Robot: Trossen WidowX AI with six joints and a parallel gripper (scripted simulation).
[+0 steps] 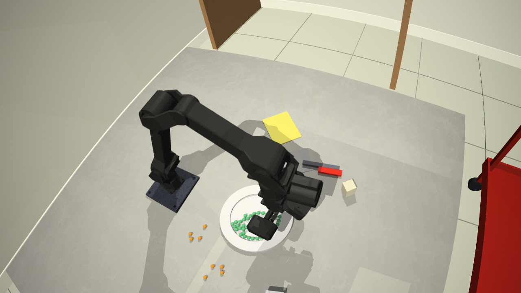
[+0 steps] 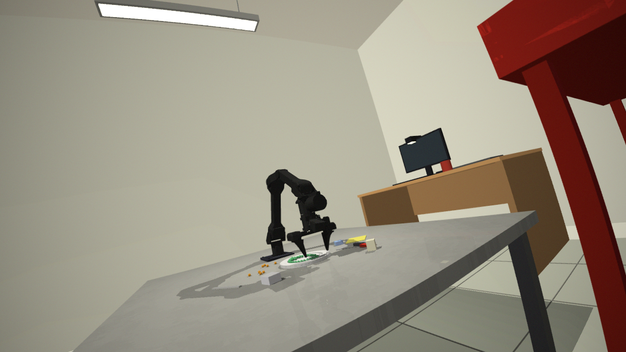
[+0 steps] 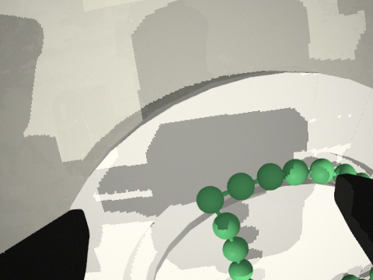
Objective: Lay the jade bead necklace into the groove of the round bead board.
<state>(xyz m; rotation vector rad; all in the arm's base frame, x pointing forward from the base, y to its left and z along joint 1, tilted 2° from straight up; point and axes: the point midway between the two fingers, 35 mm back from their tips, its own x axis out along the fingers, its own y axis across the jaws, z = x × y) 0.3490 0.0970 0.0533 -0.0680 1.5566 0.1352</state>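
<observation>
The white round board (image 1: pixel 226 223) (image 2: pixel 284 264) (image 3: pixel 272 91) lies flat on the table. The jade necklace (image 1: pixel 252 238) (image 2: pixel 294 260) (image 3: pixel 241 187) lies on it. In the top view, beads follow the groove's near side, bunch at the left and cross the inner disc; the groove's far arc bears none. In the wrist view, a row lies along the groove, then turns sharply inward at a corner bead. My gripper (image 2: pixel 316 253) (image 3: pixel 217 207) is wide open and empty, low over the board, its fingertips to either side of that corner. Its body hides part of the necklace in the top view.
Small orange beads (image 1: pixel 204 226) (image 1: pixel 221 266) lie in two groups left and near of the board. Beyond it are a yellow square (image 1: pixel 282 127), a red bar (image 1: pixel 329 171), a cream block (image 1: pixel 349 187) and a blue block (image 2: pixel 338 242). A white block (image 2: pixel 271 277) lies on the near side.
</observation>
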